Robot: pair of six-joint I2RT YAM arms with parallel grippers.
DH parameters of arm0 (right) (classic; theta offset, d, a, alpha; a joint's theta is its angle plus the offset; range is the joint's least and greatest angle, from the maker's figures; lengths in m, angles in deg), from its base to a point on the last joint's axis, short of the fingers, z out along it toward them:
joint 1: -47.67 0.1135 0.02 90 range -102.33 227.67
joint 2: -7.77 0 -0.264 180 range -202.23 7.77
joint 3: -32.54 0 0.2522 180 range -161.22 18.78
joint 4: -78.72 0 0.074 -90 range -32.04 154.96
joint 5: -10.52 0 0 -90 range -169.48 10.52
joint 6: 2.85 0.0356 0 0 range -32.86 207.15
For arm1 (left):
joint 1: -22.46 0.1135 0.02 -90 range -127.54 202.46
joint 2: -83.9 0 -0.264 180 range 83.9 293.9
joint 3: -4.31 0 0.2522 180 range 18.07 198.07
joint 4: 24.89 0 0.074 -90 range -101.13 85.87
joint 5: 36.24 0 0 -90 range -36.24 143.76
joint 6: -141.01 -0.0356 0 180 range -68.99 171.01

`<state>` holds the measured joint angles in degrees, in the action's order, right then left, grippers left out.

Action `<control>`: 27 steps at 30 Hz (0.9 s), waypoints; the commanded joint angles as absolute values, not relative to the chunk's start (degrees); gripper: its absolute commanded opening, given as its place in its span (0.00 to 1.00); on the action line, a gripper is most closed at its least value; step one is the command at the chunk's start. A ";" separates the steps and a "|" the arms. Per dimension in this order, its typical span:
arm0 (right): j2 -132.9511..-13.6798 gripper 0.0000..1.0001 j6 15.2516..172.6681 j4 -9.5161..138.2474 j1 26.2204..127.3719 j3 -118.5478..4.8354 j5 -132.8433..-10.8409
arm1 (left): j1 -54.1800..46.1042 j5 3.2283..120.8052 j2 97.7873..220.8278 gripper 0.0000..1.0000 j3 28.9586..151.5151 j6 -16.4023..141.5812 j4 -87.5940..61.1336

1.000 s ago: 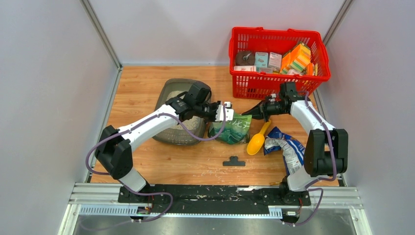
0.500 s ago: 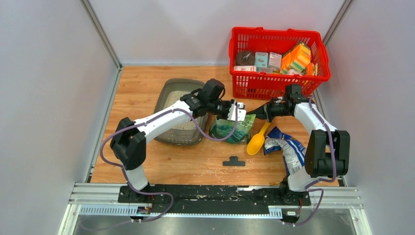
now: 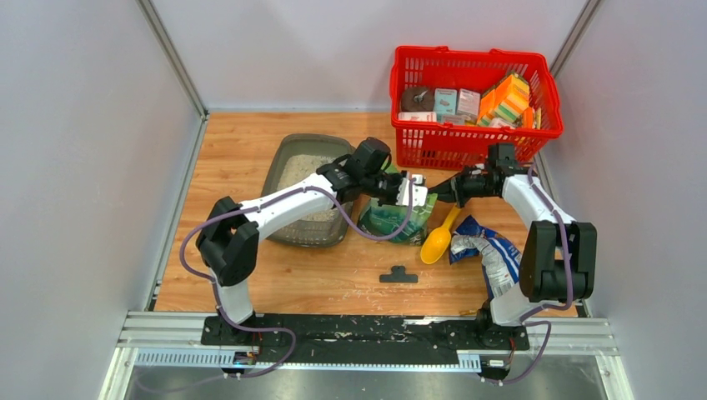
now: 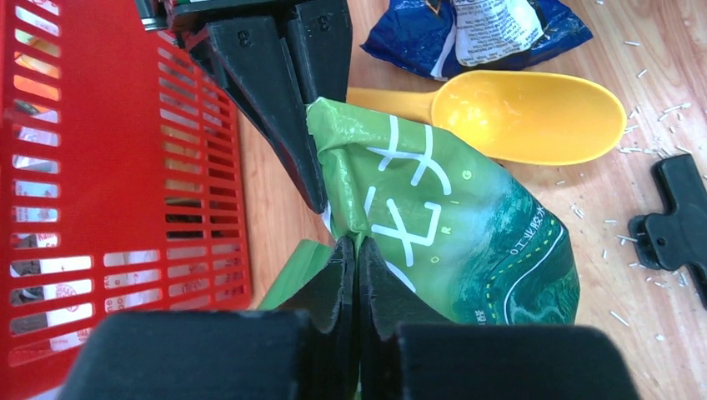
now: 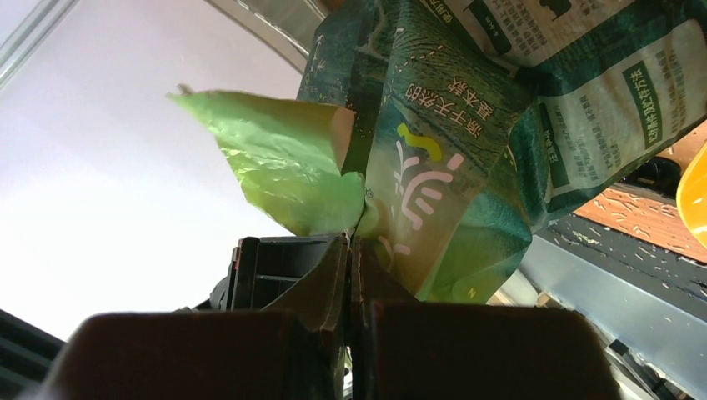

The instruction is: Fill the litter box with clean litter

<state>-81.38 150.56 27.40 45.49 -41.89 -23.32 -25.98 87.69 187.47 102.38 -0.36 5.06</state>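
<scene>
The dark grey litter box lies at the left of the table with pale clean litter in it, partly hidden by my left arm. A green litter bag stands right of it. My left gripper is shut on the bag's top edge, seen in the left wrist view pinching the green film. My right gripper is shut on the same bag top from the right, seen in the right wrist view clamping the bag.
A red plastic basket of goods stands at the back right, close behind both grippers. A yellow scoop, a blue crumpled bag and a black clip lie near the green bag. Spilt granules dot the wood.
My left gripper has moved a little right at the bag's top, carrying the bag top with it. My right gripper has stayed almost in place on the bag.
</scene>
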 commanded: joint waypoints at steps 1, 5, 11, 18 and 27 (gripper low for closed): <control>-80.22 0.00 149.03 27.17 44.60 -43.18 -25.60 | -26.93 85.40 188.14 0.00 103.06 5.21 -1.82; -79.16 0.39 142.10 27.51 41.96 -47.04 -26.22 | -25.71 84.08 186.82 0.00 105.08 9.52 3.28; -76.44 0.61 115.31 26.57 41.07 -59.41 -21.74 | -25.00 83.72 182.87 0.00 104.11 10.05 8.82; -63.45 0.63 61.61 22.93 47.40 -51.15 -19.01 | -23.86 83.81 180.85 0.00 104.55 12.77 14.19; -56.92 0.56 39.27 29.54 56.36 -41.69 -21.12 | -22.89 84.78 180.32 0.00 104.20 17.34 14.28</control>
